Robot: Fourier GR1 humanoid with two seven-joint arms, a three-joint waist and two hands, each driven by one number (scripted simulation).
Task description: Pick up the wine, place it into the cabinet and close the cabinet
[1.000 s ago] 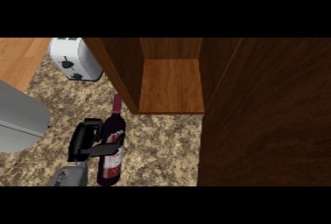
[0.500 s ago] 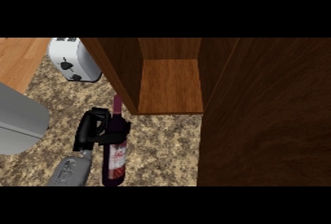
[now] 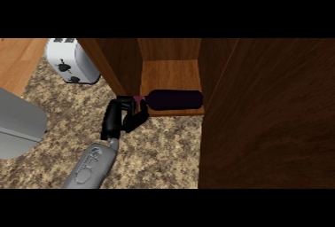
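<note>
Wine [image 3: 173, 99]: we are holding it tipped sideways, base over the front edge of the cabinet [image 3: 171, 73] shelf. A second ago it was standing on the counter [image 3: 163, 150], so we are now placing it. Left hand [image 3: 121, 117]: we are curling its fingers round the neck.

The cabinet [image 3: 262, 111] at the right was seen as dark, grained wood, its shelf [image 3: 171, 73] as lighter wood. The counter [image 3: 163, 150] was seen as speckled stone. The wine bottle [image 3: 175, 99] was seen as dark glass, the toaster [image 3: 72, 60] at upper left as smooth and glossy, the left hand [image 3: 119, 119] as matt black.
</note>
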